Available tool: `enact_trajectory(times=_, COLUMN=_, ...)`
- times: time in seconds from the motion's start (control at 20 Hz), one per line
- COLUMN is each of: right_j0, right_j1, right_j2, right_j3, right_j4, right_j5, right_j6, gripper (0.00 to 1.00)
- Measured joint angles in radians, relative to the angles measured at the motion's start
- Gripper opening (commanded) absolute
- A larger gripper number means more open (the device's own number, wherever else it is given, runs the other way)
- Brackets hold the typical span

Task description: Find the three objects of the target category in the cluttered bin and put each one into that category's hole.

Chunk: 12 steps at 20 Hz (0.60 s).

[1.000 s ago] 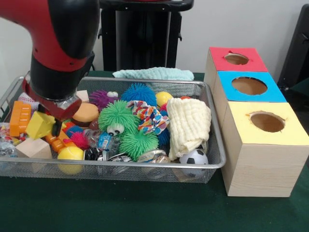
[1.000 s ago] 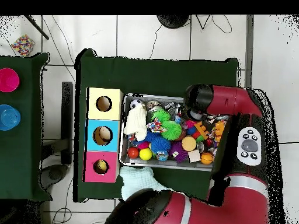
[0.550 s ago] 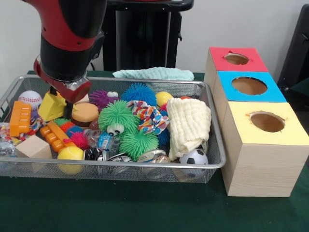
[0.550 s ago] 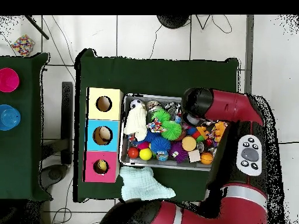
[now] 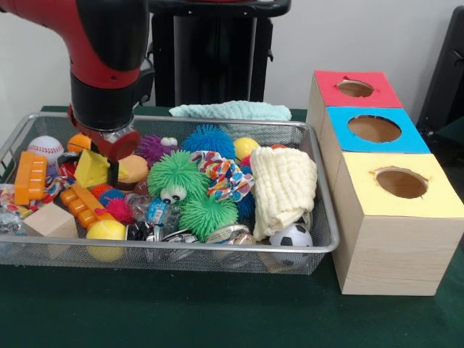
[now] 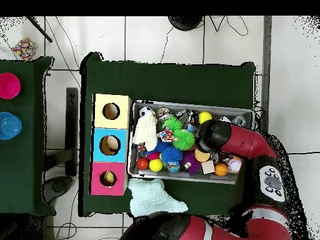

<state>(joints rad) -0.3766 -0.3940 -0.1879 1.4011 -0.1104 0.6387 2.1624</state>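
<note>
Just under the gripper [image 5: 109, 154], yellow block [image 5: 91, 170] above bin [image 5: 217, 250].

Yellow wedge block [image 5: 92, 170] tilted, lifted above mesh bin [image 5: 217, 255] clutter.

A: The bin [image 5: 319, 243] looks like fine silvery wire mesh, the desk [image 5: 181, 312] matt green cloth.
B: The boxes [image 5: 384, 254] have bare pale wood sides; the folded cream towel [image 5: 284, 185] is soft and waffled, and the arm [image 5: 109, 43] glossy red.
</note>
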Motion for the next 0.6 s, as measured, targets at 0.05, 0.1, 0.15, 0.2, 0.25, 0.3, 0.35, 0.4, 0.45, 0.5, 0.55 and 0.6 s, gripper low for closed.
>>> enact_trajectory(times=0.05, right_j0=-0.003, right_j1=0.016, right_j2=-0.012, right_j3=0.049, right_j4=0.024, right_j5=-0.079, right_j6=0.020, gripper=1.00)
enact_trajectory(times=0.1, right_j0=-0.003, right_j1=0.019, right_j2=-0.013, right_j3=0.056, right_j4=0.026, right_j5=-0.087, right_j6=0.023, gripper=1.00)
enact_trajectory(times=0.15, right_j0=-0.003, right_j1=0.021, right_j2=-0.015, right_j3=0.062, right_j4=0.027, right_j5=-0.095, right_j6=0.025, gripper=1.00)
enact_trajectory(times=0.2, right_j0=-0.003, right_j1=0.023, right_j2=-0.016, right_j3=0.068, right_j4=0.029, right_j5=-0.103, right_j6=0.027, gripper=1.00)
enact_trajectory(times=0.25, right_j0=-0.003, right_j1=0.027, right_j2=-0.019, right_j3=0.078, right_j4=0.031, right_j5=-0.115, right_j6=0.030, gripper=1.00)
enact_trajectory(times=0.3, right_j0=-0.003, right_j1=0.033, right_j2=-0.023, right_j3=0.092, right_j4=0.035, right_j5=-0.126, right_j6=0.033, gripper=1.00)
enact_trajectory(times=0.35, right_j0=-0.001, right_j1=0.036, right_j2=-0.027, right_j3=0.099, right_j4=0.036, right_j5=-0.129, right_j6=0.034, gripper=1.00)
enact_trajectory(times=0.4, right_j0=0.002, right_j1=0.039, right_j2=-0.033, right_j3=0.105, right_j4=0.038, right_j5=-0.130, right_j6=0.036, gripper=1.00)
enact_trajectory(times=0.45, right_j0=0.007, right_j1=0.040, right_j2=-0.041, right_j3=0.111, right_j4=0.045, right_j5=-0.131, right_j6=0.040, gripper=1.00)
enact_trajectory(times=0.5, right_j0=0.013, right_j1=0.039, right_j2=-0.047, right_j3=0.113, right_j4=0.053, right_j5=-0.130, right_j6=0.044, gripper=1.00)
enact_trajectory(times=0.55, right_j0=0.019, right_j1=0.039, right_j2=-0.053, right_j3=0.113, right_j4=0.060, right_j5=-0.129, right_j6=0.047, gripper=1.00)
enact_trajectory(times=0.6, right_j0=0.026, right_j1=0.038, right_j2=-0.060, right_j3=0.113, right_j4=0.066, right_j5=-0.127, right_j6=0.050, gripper=1.00)
